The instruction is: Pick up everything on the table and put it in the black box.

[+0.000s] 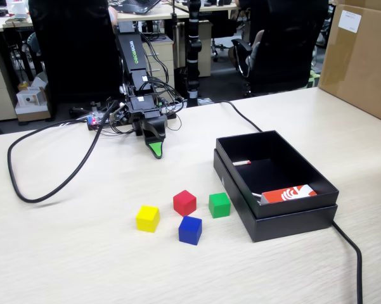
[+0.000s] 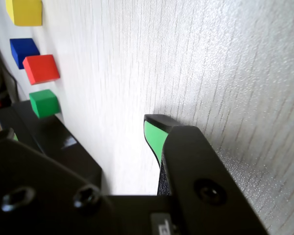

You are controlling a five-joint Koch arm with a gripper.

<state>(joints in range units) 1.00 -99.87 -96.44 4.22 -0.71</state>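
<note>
The gripper [image 1: 156,151] points down at the table [image 1: 63,253], its green-faced tip at or just above the surface. In both views only one tip is visible, so whether the jaws are apart or together cannot be told; nothing is seen held.

All four cubes rest on the table, well apart from the gripper, on its camera-facing side in the fixed view. The red cube [image 1: 184,202] lies nearest the tip. The green cube [image 1: 219,204] sits beside it, toward the black box [image 1: 272,218]. The yellow cube [image 1: 148,218] and blue cube [image 1: 190,230] lie farther out.

The black box stands right of the gripper in the fixed view. A red-and-white packet [image 1: 290,193] lies inside it.
</note>
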